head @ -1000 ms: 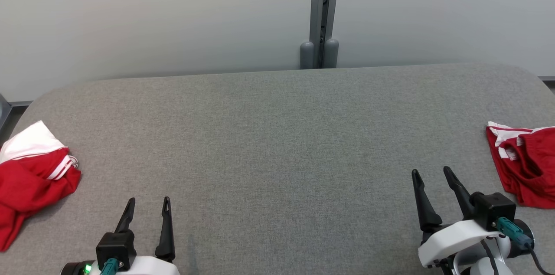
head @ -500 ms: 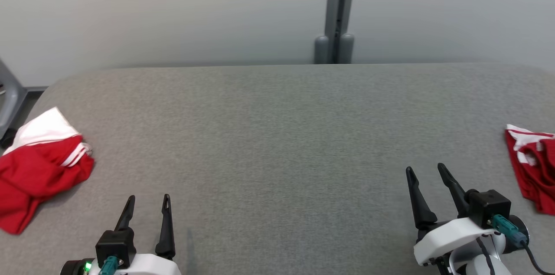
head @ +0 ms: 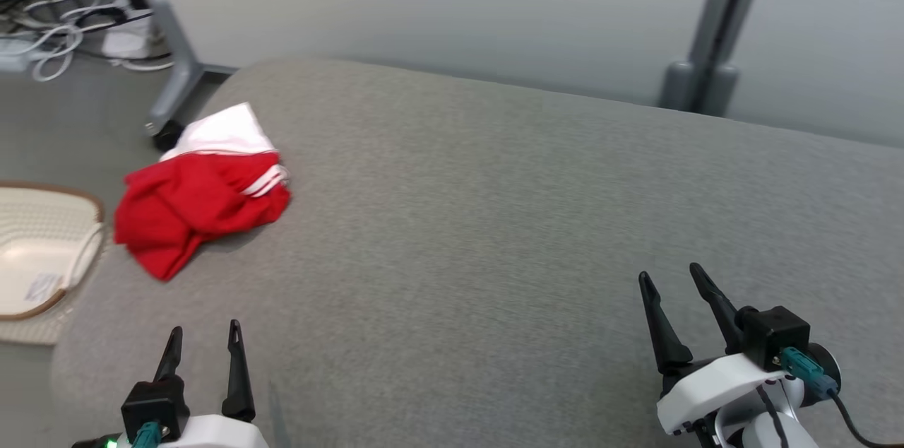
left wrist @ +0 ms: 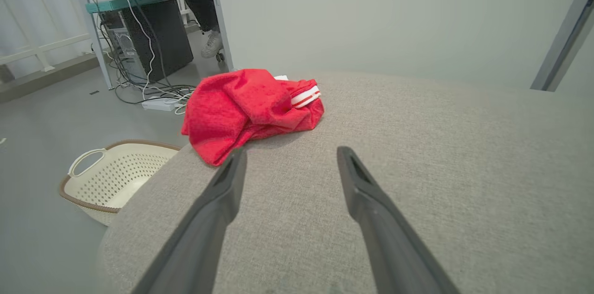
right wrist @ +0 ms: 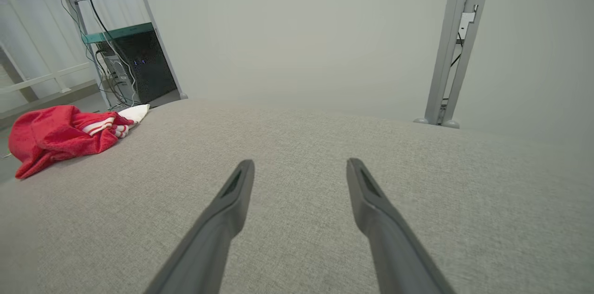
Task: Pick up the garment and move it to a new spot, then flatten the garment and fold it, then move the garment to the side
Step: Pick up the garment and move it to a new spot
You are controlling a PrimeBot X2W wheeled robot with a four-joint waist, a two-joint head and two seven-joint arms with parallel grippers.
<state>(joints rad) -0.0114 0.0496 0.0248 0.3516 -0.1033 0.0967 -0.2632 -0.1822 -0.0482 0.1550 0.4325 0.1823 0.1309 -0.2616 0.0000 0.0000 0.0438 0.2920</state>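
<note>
A crumpled red garment with white stripes and a white part [head: 201, 197] lies in a heap near the left end of the grey padded table [head: 494, 236]. In the left wrist view the garment [left wrist: 250, 108] sits just beyond my fingers. My left gripper [head: 203, 335] is open at the lower left, short of the garment and holding nothing; its open gap [left wrist: 290, 155] faces the heap. My right gripper [head: 669, 277] is open at the lower right, over bare table, far from the garment [right wrist: 65, 134].
A cream perforated laundry basket [head: 39, 250] stands on the floor off the table's left edge. Cables and a power strip [head: 49, 38] lie on the floor behind, by a grey table leg [head: 173, 73]. A grey post [head: 710, 31] stands behind the table.
The camera has swung left, so the whole picture shifted right. The left red garment now sits further in; the red garment at the right edge has left the picture. Both grippers stay open.
</note>
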